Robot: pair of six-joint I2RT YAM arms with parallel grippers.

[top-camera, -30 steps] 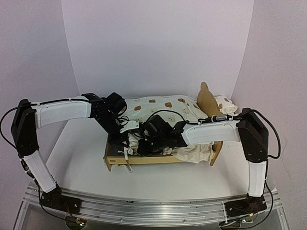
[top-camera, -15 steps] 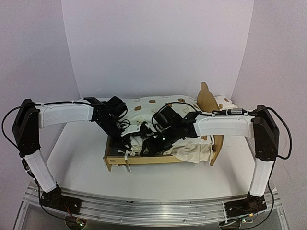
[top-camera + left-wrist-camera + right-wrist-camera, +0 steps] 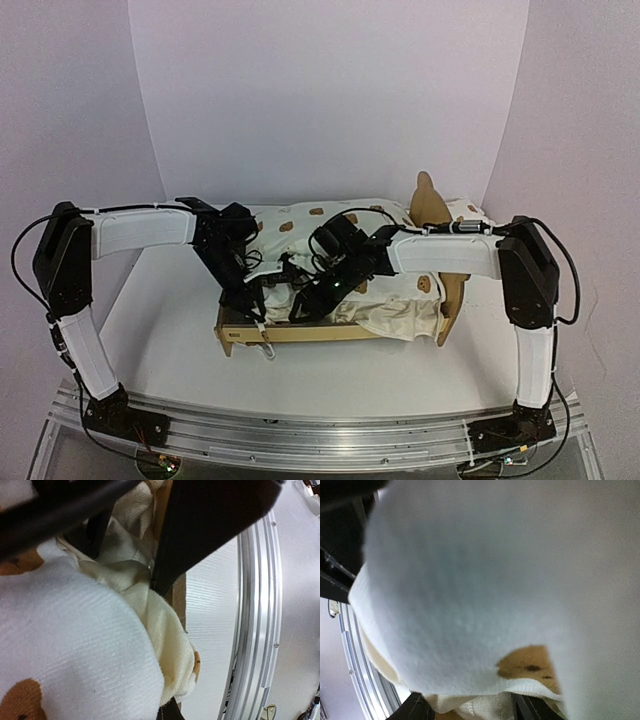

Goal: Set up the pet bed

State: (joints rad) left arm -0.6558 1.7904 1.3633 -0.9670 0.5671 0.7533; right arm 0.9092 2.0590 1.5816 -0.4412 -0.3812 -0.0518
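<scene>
The pet bed [image 3: 300, 333] sits on the white table [image 3: 170, 345], directly beneath both claws, with its bear-print cushion [image 3: 400, 312] rumpled inside the frame. Both arms reach inward over it, wrists bent down. The left gripper [image 3: 255, 303] is closed tight against bunched cream fabric. Just to its right, the right gripper [image 3: 308, 303] stands half open, cushion bulging between its fingers.

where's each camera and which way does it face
top external: above and behind the arm bases, facing down and forward at the light plywood pet bed; both arms, left gripper and right gripper show
left wrist: on the left arm, close over the cream bear-print cushion, facing the silver metal rail; one black finger shows
right wrist: pressed against the cushion; dark fingertips at the bottom
shared: both wrist views show cushion and rail
</scene>
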